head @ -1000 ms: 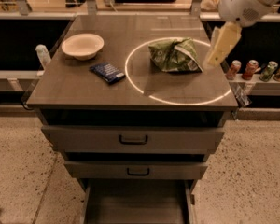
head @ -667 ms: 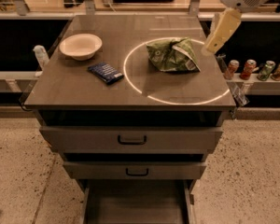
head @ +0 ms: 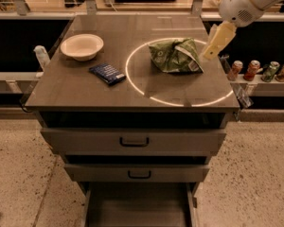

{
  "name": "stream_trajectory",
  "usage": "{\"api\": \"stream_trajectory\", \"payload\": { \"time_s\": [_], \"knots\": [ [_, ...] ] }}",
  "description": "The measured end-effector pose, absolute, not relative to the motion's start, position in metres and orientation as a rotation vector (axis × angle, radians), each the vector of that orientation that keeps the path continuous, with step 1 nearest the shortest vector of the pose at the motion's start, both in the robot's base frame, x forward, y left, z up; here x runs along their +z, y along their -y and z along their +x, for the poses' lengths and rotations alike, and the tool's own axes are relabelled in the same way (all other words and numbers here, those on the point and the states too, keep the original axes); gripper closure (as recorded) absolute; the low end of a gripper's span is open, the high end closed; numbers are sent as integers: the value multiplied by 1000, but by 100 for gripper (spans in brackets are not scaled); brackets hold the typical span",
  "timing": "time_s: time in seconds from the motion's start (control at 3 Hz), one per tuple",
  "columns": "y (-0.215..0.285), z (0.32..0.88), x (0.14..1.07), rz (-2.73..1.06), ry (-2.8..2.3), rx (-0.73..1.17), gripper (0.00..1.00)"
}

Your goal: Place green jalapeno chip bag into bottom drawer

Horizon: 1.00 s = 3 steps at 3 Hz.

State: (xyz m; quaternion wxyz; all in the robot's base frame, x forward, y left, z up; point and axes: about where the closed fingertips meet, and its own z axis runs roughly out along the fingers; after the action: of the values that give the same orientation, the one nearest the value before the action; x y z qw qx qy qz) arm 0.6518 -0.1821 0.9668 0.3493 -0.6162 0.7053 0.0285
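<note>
Green jalapeno chip bag (head: 174, 56) lies crumpled on the cabinet top (head: 85, 93); gripper (head: 208, 53) hangs just beside its right edge, spread or closed I cannot tell. Pinch a raised fold before heading for the bottom drawer (head: 139, 207).
</note>
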Motion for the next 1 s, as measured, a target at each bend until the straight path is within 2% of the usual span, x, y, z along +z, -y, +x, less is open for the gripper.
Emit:
{"api": "stream_trajectory", "payload": {
  "time_s": [0.67,1.0],
  "knots": [
    [161,700,881,-1538,-1861,311,0],
    [136,713,836,-1548,-1859,433,19]
  ]
}}
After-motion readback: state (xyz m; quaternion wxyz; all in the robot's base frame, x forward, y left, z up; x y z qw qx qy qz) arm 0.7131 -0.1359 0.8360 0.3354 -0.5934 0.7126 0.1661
